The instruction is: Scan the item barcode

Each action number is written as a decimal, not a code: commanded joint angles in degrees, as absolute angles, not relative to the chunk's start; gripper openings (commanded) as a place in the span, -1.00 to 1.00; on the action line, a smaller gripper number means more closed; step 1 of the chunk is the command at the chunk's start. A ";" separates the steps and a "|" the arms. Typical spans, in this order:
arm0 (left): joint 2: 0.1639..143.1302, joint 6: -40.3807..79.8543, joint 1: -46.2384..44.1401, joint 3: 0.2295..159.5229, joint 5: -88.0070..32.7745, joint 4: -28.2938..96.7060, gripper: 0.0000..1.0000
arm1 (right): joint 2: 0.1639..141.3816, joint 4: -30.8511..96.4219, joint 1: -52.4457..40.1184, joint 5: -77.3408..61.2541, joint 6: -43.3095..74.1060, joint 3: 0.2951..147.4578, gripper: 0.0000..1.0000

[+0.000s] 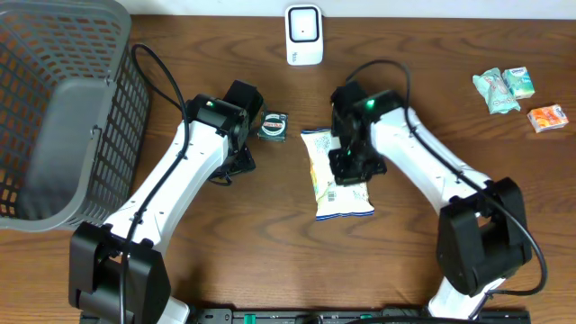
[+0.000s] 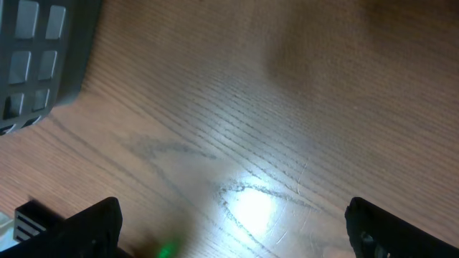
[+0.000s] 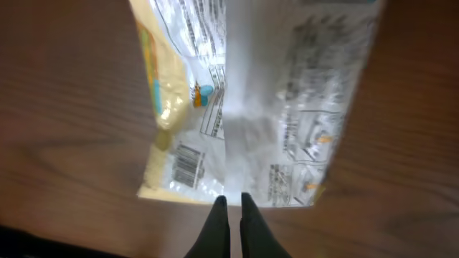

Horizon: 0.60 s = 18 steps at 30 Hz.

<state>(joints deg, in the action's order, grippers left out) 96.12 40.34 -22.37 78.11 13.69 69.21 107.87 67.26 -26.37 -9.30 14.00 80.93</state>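
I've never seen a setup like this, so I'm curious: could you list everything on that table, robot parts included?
basket: one, grey, far left
scanner: one, white, back edge, centre
small square item: one, dark, beside the left arm's tip
snack bag: one, white and yellow, centre, barcode side up
green packets: two, pale green, far right
orange packet: one, orange, far right
table: one, brown wood
left arm: one, white and black
right arm: one, white and black
left pincer: one, black, open over bare wood
right pincer: one, black, shut above the bag
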 commanded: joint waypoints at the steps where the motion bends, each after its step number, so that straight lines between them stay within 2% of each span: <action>1: 95.81 40.84 -22.20 77.78 14.63 69.60 0.96 | 107.94 64.31 -28.27 -8.47 15.44 75.53 -0.97; 8: 95.81 40.82 -22.20 77.78 14.63 69.60 0.95 | 107.87 59.83 -28.93 -8.82 17.15 70.81 -0.98; 18: 95.81 40.84 -22.20 77.78 14.63 69.60 0.96 | 106.48 65.32 -26.39 -4.16 16.47 85.08 -0.97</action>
<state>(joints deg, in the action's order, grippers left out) 96.12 40.34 -22.37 78.11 13.69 69.21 107.94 65.95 -27.97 -7.05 15.94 80.82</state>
